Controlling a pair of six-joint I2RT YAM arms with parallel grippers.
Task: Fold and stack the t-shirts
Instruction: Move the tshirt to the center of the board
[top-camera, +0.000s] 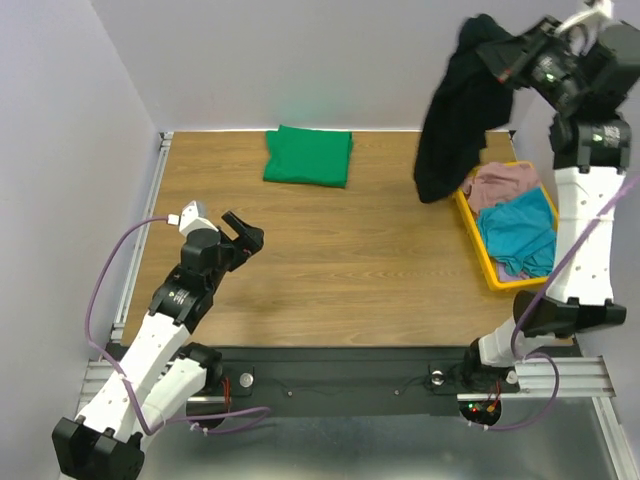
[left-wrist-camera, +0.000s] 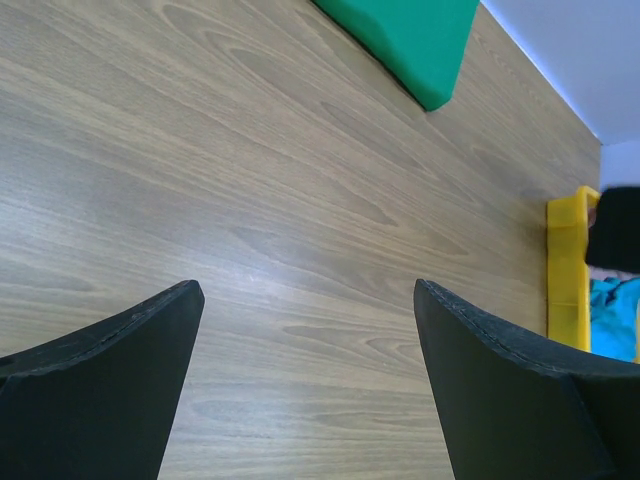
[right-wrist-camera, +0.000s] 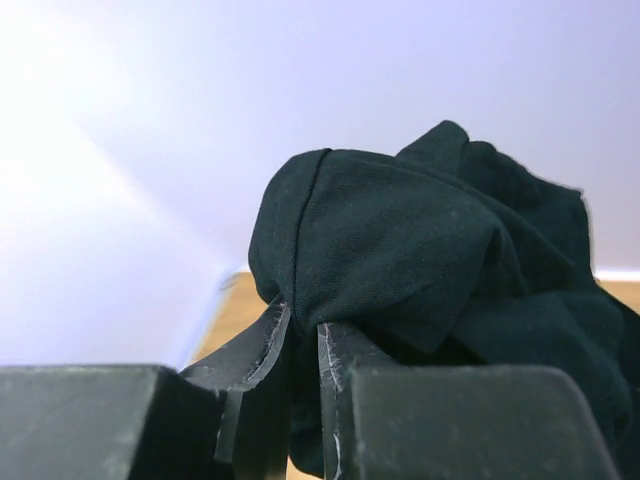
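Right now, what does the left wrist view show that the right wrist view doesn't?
Only left wrist: the open left claw, a corner of the green shirt, the yellow bin with blue cloth in it. Only right wrist: the right claw shut on a bunch of the black shirt. Both: the wooden table, the wall; the dark patch above the bin in the left view is part of the right arm.

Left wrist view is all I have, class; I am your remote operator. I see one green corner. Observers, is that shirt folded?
Observer: Yes, the green t-shirt lies folded, a neat rectangle at the table's far edge.
Operator: And the black patch at my right edge?
Observer: A black part of the right arm, high up.
Operator: What fills the yellow bin?
Observer: A pink cloth beside a teal cloth.
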